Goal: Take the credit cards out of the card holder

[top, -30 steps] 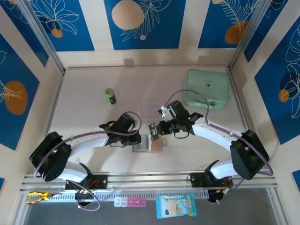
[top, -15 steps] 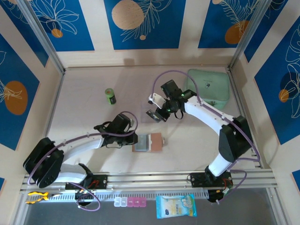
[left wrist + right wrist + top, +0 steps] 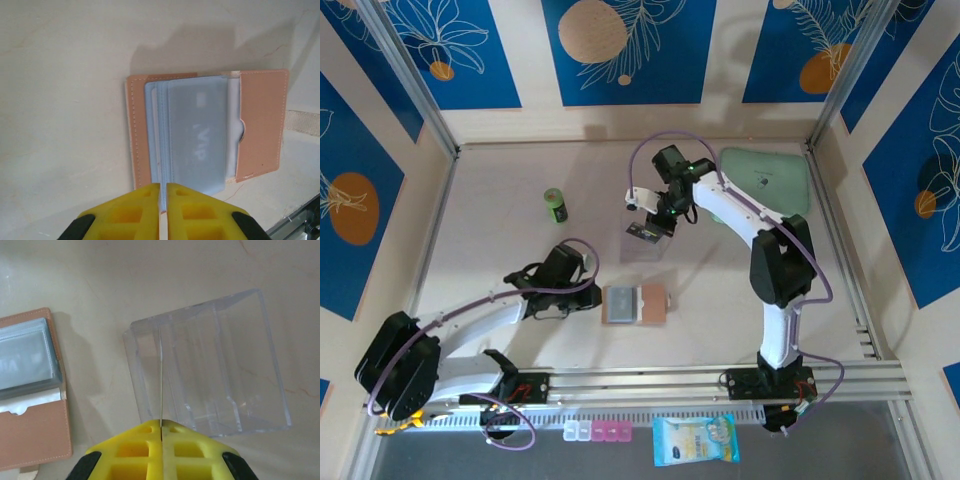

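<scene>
The tan card holder [image 3: 633,303] lies open on the table, and a grey-blue pocket with a card marked VIP [image 3: 197,140] shows inside it. My left gripper [image 3: 586,292] sits just left of the holder. Its yellow fingers [image 3: 140,205] are shut to a thin slit at the holder's near edge [image 3: 134,150] and grip nothing. My right gripper [image 3: 648,228] is farther back, shut on a credit card [image 3: 161,385] seen edge-on. That card hangs over the clear plastic tray [image 3: 215,365], above its left compartment.
A mint-green case [image 3: 765,185] lies at the back right. A small green cylinder [image 3: 555,206] stands at the back left. Below the front rail are a blue packet [image 3: 695,440] and a pink and white pill box [image 3: 598,431].
My right arm has swung from the card holder toward the back, carrying a card to the clear tray. My left gripper has drawn back leftward off the holder.
</scene>
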Tool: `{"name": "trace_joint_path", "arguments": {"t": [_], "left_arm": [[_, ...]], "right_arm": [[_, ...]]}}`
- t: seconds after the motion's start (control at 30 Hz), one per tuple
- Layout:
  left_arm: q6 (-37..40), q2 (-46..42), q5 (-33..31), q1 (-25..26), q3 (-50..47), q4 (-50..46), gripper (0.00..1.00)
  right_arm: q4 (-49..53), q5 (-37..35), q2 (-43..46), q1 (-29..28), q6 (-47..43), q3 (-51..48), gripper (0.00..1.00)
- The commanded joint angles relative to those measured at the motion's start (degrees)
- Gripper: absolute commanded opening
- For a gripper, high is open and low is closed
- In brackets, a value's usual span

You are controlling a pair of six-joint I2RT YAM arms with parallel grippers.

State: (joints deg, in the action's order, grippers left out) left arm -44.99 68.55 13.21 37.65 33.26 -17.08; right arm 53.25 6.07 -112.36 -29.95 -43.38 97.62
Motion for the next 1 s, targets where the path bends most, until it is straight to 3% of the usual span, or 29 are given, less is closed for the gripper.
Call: {"name": "trace_joint_path", "arguments": {"t": [0.0,0.33,0.97], "left_arm": [[1.48,-1.7,-0.53,-1.33,-0.76,-2.85,0.12],[2.46,-2.81,0.92,-4.12,-1.48,-3.33,0.12],[3.51,-1.17,2.26,-5.6,-1.07,-2.97,0.12]], "right_arm": [[6.64,3.63,-3.2,0.34,-5.04,4.17,0.0],[12.39,4.61,-10.53,0.69,-7.07,11.9,0.0],[18.94,4.59,-17.87,0.3,-9.31,15.4,0.0]]}}
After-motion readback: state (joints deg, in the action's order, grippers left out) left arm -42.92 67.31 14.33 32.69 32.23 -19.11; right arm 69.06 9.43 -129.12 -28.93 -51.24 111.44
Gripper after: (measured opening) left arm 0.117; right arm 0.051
